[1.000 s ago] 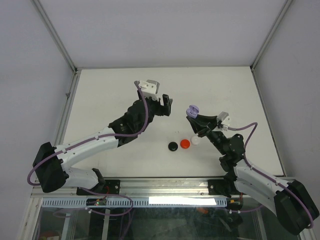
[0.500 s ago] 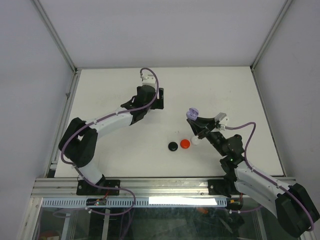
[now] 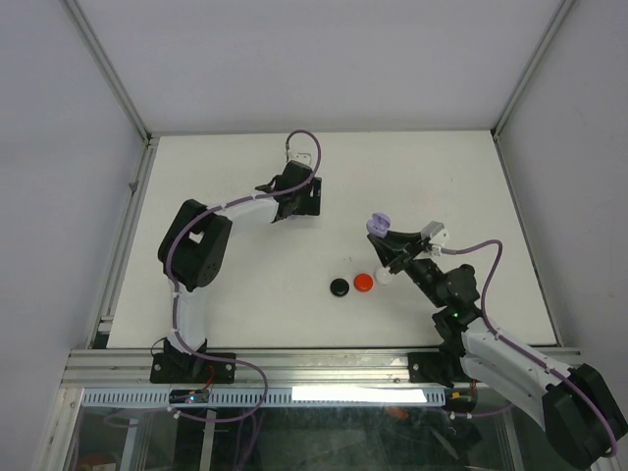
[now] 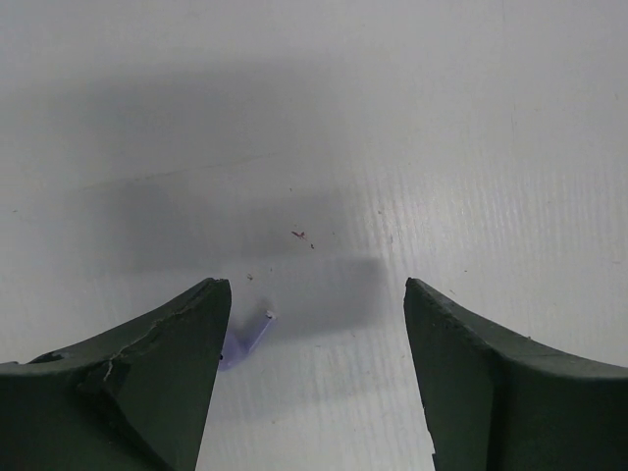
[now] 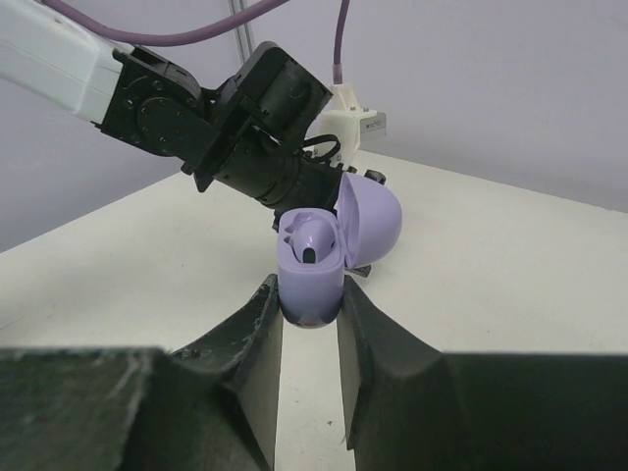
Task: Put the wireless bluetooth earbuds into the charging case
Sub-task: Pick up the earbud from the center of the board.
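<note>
- Top view: left gripper (image 3: 312, 199) is sitting low over the table (image 3: 216, 177), just to the 12 o'clock side of centre. Jaw gap isn't readable from here.
- Right gripper (image 3: 383, 241) is hovering at 3 o'clock of centre, pinching the lavender charging case (image 3: 378, 224), lid open.
- Black puck (image 3: 340, 287) and red puck (image 3: 363, 282) are lying side by side at 5 o'clock of centre, just apart. A white object (image 3: 385, 276) is sitting just beside the red one, under the right fingers; can't tell what it is.
- Bare surface is running wide toward the 12 o'clock edge and the 9 o'clock edge. Both grippers are staying well inside the rim.
- Left wrist view: left gripper (image 4: 314, 294) is spread wide, fingers pointing down at the table.
- Lavender earbud (image 4: 247, 337) is lying flat at 8 o'clock of the gap, just beside the left finger (image 4: 147, 383); contact unclear. The right-hand finger is well apart from it.
- Right wrist view: right gripper (image 5: 309, 294) is clamping the case's base from both sides, case upright, lid tipped back toward 2 o'clock.
- One seated earbud (image 5: 314, 240) is showing in the case.
- Left arm (image 5: 226, 128) is crossing close behind the case at 11 o'clock.
</note>
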`<state>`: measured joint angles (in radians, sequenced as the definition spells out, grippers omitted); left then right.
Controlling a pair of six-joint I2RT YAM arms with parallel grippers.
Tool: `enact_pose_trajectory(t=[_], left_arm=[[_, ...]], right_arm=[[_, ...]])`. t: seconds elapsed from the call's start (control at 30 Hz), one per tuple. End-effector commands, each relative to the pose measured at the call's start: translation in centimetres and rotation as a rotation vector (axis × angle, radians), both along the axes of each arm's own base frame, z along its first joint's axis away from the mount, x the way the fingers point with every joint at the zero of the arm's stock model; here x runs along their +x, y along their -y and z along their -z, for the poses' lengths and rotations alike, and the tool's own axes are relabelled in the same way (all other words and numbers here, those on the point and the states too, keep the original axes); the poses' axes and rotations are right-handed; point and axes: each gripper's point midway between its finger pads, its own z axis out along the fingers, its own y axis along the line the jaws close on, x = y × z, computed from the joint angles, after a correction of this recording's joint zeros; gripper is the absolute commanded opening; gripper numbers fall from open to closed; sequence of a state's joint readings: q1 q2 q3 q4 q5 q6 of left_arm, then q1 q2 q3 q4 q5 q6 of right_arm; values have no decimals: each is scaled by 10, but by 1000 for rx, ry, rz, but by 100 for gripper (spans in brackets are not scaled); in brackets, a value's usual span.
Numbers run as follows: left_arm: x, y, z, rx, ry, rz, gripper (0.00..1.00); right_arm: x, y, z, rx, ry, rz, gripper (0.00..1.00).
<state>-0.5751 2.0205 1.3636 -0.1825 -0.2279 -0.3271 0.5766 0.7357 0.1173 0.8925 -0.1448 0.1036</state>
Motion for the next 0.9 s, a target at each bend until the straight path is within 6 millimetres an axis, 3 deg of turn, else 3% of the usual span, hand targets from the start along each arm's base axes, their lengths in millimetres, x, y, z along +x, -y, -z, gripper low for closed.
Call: enact_pose_trajectory(t=[0.0,0.33,0.87], left_arm=[[7,14,-12,-31,-9,40,72],[-19,12,5,-21,-122,81,67],[-48,14,-8,-15,-167,126,65]], right_arm=[[0,3,-10,15,41,18,0],[0,3,-13,23,37,14,0],[-1,1,-18,34,40,3,0]])
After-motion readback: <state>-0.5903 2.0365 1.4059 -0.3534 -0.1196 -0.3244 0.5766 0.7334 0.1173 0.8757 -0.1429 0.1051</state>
